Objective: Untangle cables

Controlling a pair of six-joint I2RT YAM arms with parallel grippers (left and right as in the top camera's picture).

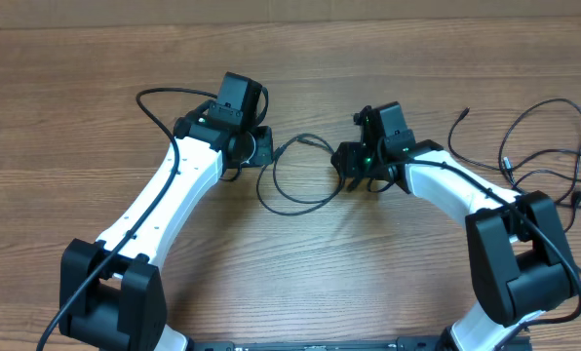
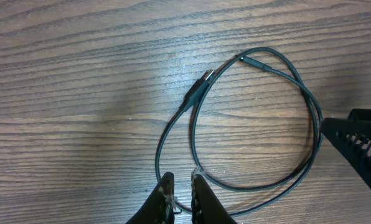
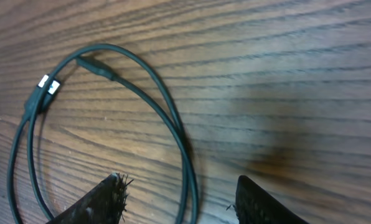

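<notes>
A thin black cable (image 1: pixel 292 203) lies in a loose double loop on the wooden table between my two grippers. Its plug ends (image 2: pixel 195 94) rest a short way apart at the top of the loop. My left gripper (image 1: pixel 266 146) sits at the loop's left edge. In the left wrist view its fingers (image 2: pixel 167 194) stand a narrow gap apart, wider than the cable, which crosses low between them. My right gripper (image 1: pixel 345 166) is open at the loop's right edge, and both strands (image 3: pixel 188 186) run between its fingertips without touching them.
More thin black cables (image 1: pixel 536 148) sprawl in loose curves on the table's right side, behind the right arm's base (image 1: pixel 520 258). A thicker black cord (image 1: pixel 159 97) arcs off the left arm. The right gripper's finger (image 2: pixel 360 146) shows at the left wrist view's right edge.
</notes>
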